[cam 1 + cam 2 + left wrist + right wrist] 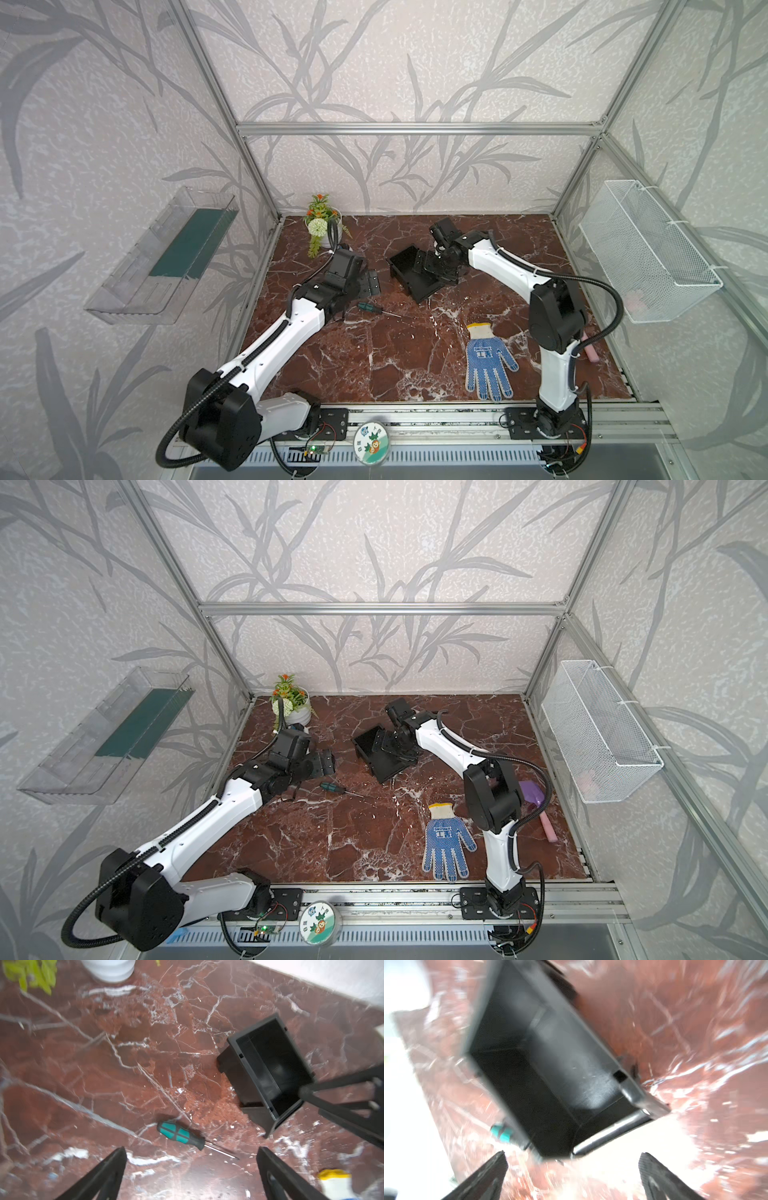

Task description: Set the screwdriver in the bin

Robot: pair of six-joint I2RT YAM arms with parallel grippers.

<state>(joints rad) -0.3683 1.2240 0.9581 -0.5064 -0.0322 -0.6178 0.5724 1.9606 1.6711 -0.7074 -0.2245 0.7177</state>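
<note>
Both grippers are held apart, empty: left gripper (191, 1149) by the screwdriver (179, 1134) laid on open marble (374, 353) near the bin (232, 1072), right gripper (573, 1155) over its blurred rim; trowel (532, 796) half hidden behind an arm (490, 800).

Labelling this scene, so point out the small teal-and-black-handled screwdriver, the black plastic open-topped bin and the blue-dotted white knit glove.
screwdriver (179, 1134): left wrist view, on its handle.
bin (232, 1068): left wrist view, on its outer side wall.
glove (486, 353): a top view, on its palm.
</note>
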